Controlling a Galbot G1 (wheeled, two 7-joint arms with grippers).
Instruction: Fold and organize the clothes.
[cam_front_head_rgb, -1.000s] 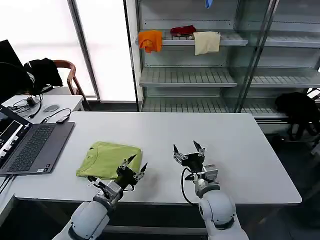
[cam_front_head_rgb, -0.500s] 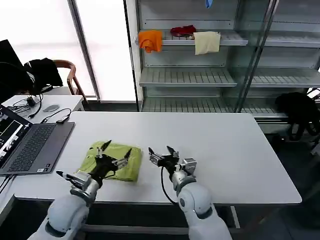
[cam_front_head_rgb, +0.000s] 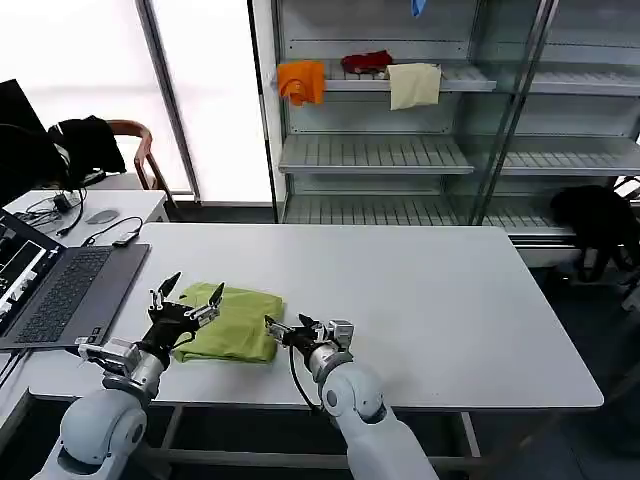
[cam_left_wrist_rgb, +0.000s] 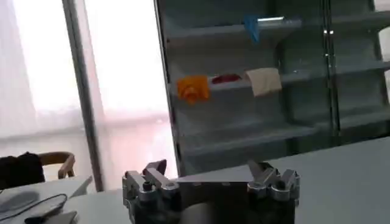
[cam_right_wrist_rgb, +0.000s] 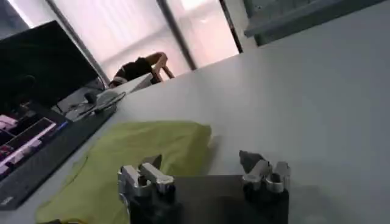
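Note:
The lime yellow-green T-shirt (cam_front_head_rgb: 232, 322) lies folded into a flat rectangle on the white table (cam_front_head_rgb: 420, 290), near the front edge beside the laptop. My left gripper (cam_front_head_rgb: 187, 297) hovers open over the shirt's left edge. Open too, my right gripper (cam_front_head_rgb: 285, 326) sits at the shirt's right front corner, fingertips pointing at the fabric. The right wrist view has the shirt (cam_right_wrist_rgb: 137, 161) just ahead of the right gripper (cam_right_wrist_rgb: 201, 161), whose jaws stand wide apart and hold nothing. In the left wrist view the left gripper (cam_left_wrist_rgb: 208, 171) points level toward the shelves, jaws wide apart.
An open laptop (cam_front_head_rgb: 55, 290) lies left of the shirt, with cables (cam_front_head_rgb: 110, 232) on the side table behind it. A shelving unit (cam_front_head_rgb: 400, 110) behind the table carries orange (cam_front_head_rgb: 301, 80), red (cam_front_head_rgb: 366, 61) and cream (cam_front_head_rgb: 413, 84) cloths. A chair with black garments (cam_front_head_rgb: 90, 145) stands far left.
Both arms have swung left: the left gripper from the shirt's right front corner across to its left edge, the right gripper from mid-table to the shirt's right corner. The shirt looks unmoved.

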